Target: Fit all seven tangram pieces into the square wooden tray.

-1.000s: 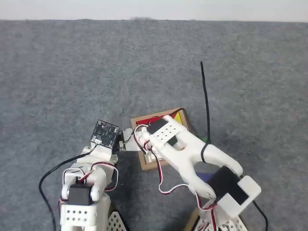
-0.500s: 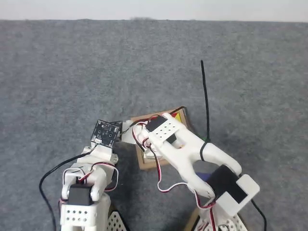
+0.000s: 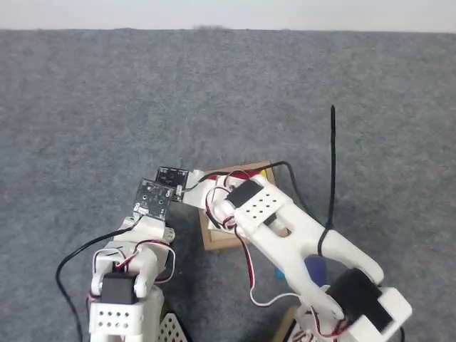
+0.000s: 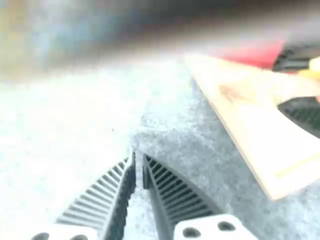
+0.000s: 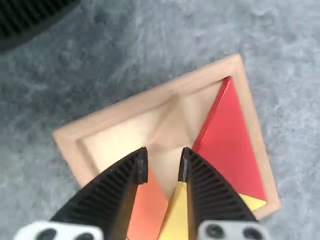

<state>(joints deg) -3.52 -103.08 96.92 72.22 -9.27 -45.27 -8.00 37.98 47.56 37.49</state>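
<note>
Wooden tray (image 5: 145, 103) w/ red pc (image 5: 227, 140), orange pc (image 5: 149, 210), yellow pc (image 5: 175, 220) inside.

The tray (image 3: 212, 241) is set on the mat (image 3: 107, 107), just below the middle of the high view. The left arm (image 3: 132, 278) is placed at the lower left, with the left gripper (image 4: 139, 170) held over the mat just beside the tray's edge. The right arm (image 3: 306, 242) is stretched from the lower right across the tray, the right gripper (image 5: 161, 164) being held above its inside. A triangle (image 5: 227, 135) is laid in the tray against one wall. A second piece (image 5: 147, 210) and a third piece (image 5: 175, 220) are laid side by side next to it, under the gripper.
</note>
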